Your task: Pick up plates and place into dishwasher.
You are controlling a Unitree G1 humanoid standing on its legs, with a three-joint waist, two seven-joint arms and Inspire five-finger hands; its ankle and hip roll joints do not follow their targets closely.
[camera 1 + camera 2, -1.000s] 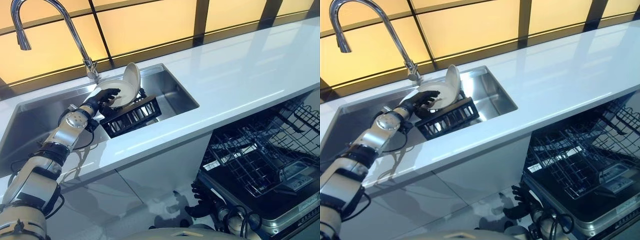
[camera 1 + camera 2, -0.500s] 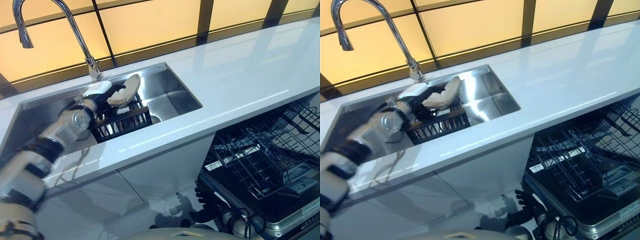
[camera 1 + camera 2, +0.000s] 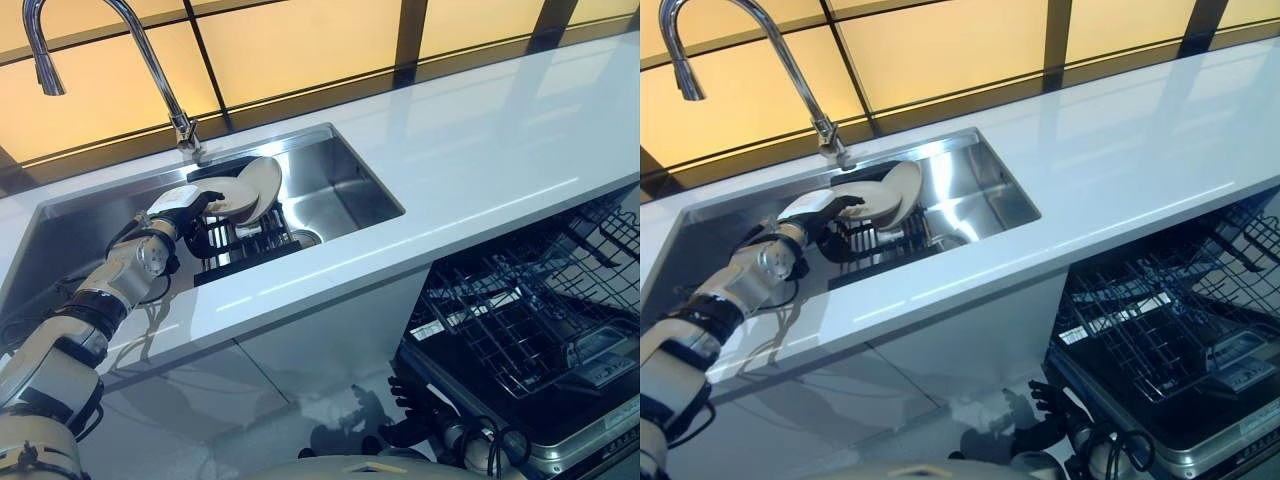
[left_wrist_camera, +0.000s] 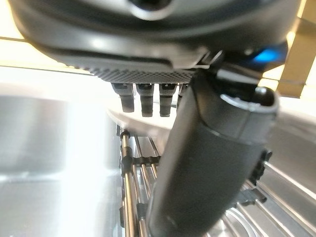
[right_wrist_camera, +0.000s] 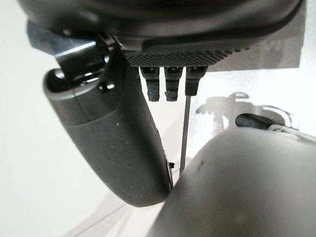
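Now the left hand (image 3: 190, 203) is open beside a plate (image 3: 250, 190), tipped lower over the sink rack (image 3: 245, 245) than before; gripping it comes next.

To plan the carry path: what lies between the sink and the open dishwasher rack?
In the left eye view, a bare stretch of white countertop lies between the sink and the dishwasher rack.

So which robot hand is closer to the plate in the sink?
The left robot hand is closer: it is right at the plate over the dish rack. The right robot hand hangs low by the dishwasher.
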